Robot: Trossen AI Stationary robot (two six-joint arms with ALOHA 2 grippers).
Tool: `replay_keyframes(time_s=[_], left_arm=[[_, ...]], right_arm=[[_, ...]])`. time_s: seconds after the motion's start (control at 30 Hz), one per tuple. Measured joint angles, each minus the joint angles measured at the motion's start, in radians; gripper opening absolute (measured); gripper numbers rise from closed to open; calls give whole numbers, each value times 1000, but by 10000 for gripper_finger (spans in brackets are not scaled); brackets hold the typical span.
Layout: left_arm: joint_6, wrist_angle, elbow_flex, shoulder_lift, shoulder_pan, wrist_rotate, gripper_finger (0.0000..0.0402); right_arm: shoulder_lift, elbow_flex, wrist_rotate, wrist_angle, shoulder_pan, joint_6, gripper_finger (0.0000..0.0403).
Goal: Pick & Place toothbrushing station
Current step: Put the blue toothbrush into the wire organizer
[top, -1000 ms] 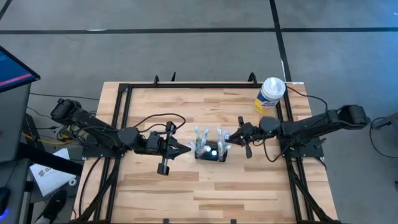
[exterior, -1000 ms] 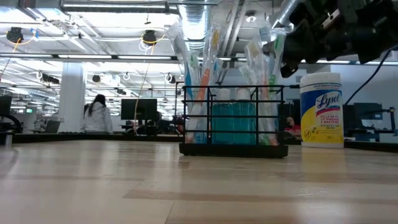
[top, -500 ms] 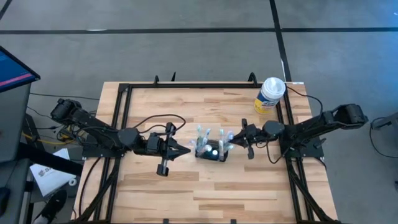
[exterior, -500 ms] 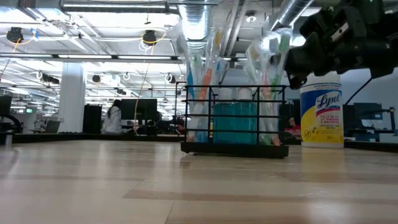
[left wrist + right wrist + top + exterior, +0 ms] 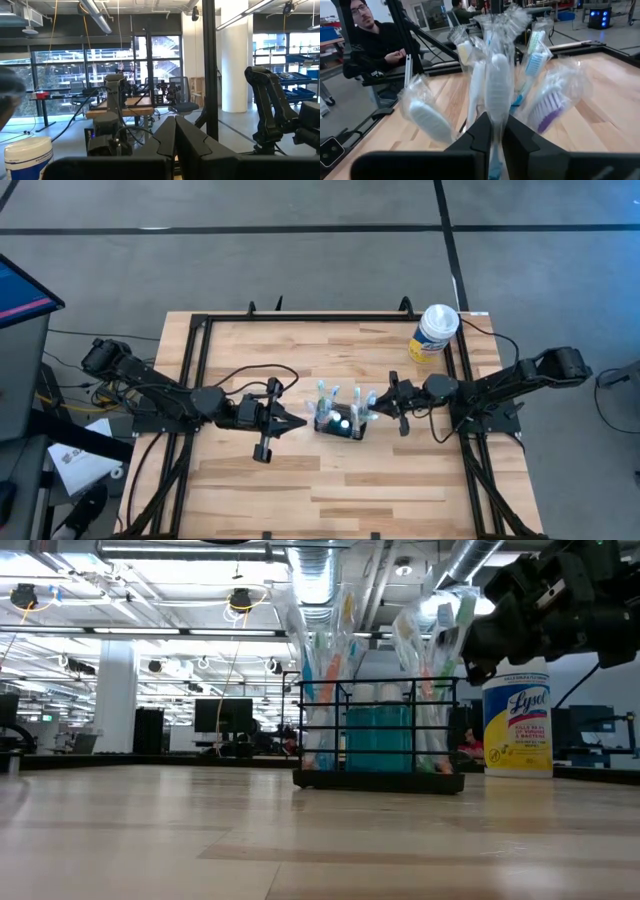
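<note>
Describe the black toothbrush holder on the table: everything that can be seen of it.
The small black wire-frame toothbrush holder stands upright and level near the middle of the light wooden table. Thin black bars form its open rack on a flat black base. Teal bottles with white caps sit inside. Plastic-wrapped toothbrushes stick up from it, splayed outward. The right gripper is at the wrapped brushes on its right side, fingers narrowly parted around one wrapped brush. The shut left gripper points at it from its left.

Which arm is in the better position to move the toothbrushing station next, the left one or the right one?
Probably the right. The right gripper is at the toothbrushing station, its fingers around a wrapped toothbrush. The left gripper is shut, pointing at the station's other side.
</note>
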State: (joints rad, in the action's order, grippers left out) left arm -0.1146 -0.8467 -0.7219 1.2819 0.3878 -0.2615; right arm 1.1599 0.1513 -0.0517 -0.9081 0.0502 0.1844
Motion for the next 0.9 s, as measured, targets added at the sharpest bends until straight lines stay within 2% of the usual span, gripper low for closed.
replay_keyframes(time_s=[0.2, 0.53, 0.9], left_arm=[[0, 1, 0, 0, 0, 0, 0], [41, 1, 0, 0, 0, 0, 0], [45, 1, 0, 0, 0, 1, 0]], right_arm=[[0, 11, -1, -11, 0, 0, 34], [-1, 27, -2, 65, 3, -8, 38], [7, 27, -2, 62, 3, -11, 88]])
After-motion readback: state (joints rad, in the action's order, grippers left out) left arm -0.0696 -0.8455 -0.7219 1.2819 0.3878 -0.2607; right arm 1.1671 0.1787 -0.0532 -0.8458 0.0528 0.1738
